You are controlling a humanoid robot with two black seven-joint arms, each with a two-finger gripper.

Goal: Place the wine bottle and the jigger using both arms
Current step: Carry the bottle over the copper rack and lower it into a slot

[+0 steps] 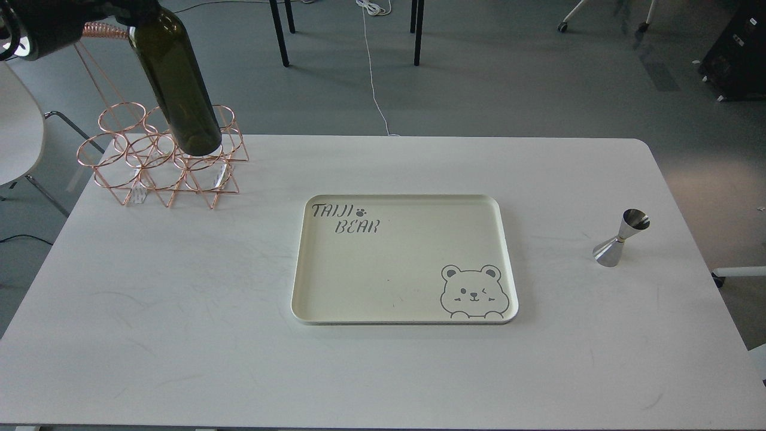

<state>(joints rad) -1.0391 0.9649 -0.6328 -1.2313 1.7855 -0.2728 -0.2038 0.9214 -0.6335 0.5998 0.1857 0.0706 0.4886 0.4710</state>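
Observation:
The dark olive-green wine bottle [179, 90] hangs tilted in the air at the top left, its base just above the copper wire rack [114, 179]. Its neck runs out of the top edge. My left gripper [140, 5] shows only as a black sliver at the top edge, holding the bottle's shoulder and neck. The silver hourglass jigger [622, 237] stands alone at the right of the white table [179, 299]. My right arm and gripper are out of view.
A cream tray [508, 251] with a bear drawing and "TAIJI BEAR" lettering lies in the table's middle with nothing on it. The rack stands at the back left corner. A white chair [18, 137] is beyond the left edge.

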